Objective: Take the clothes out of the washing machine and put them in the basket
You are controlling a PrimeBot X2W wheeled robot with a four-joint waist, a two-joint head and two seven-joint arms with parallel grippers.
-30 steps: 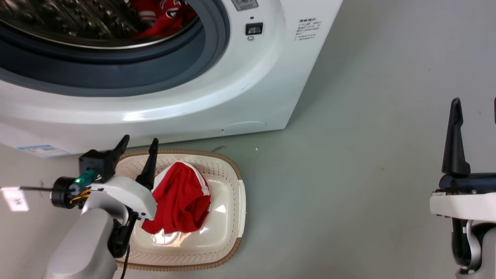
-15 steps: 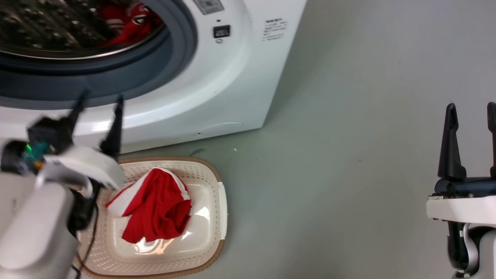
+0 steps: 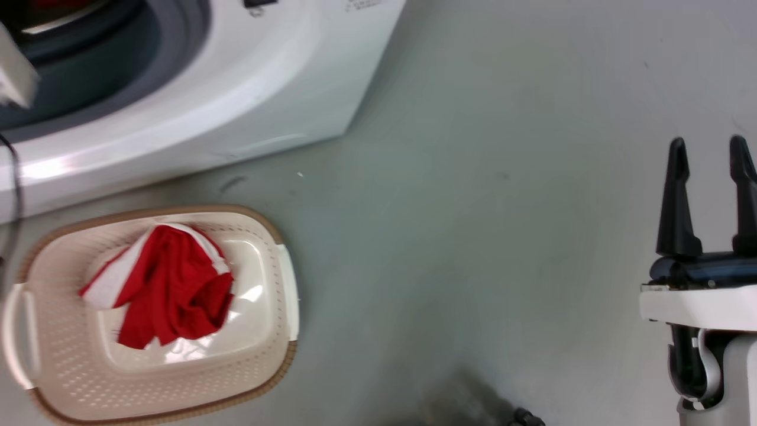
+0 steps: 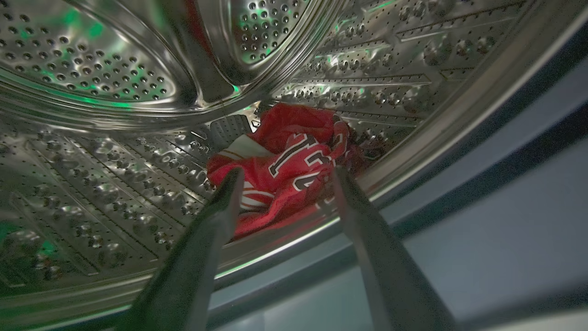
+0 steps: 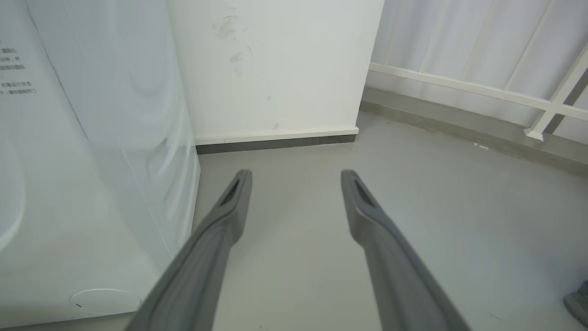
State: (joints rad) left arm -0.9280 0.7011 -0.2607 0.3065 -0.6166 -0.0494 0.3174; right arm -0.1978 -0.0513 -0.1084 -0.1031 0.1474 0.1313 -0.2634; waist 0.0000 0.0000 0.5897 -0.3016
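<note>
Hovering at the mouth of the washing machine (image 3: pixel 266 89), the left gripper (image 4: pixel 287 171) is aiming spread, empty fingers at a crumpled red jersey (image 4: pixel 294 138) lying near the front lip of the drum (image 4: pixel 115 69). Another red garment (image 3: pixel 171 284) is lying in the basket (image 3: pixel 148 210) on the floor (image 3: pixel 473 236). The right gripper (image 3: pixel 708 141) is hanging spread and empty. The jersey is looking light and limp; pinching a raised fold seems best.

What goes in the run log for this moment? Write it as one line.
left hand open, aimed at red jersey in drum | right hand open, empty, over floor | one red garment in basket
</note>
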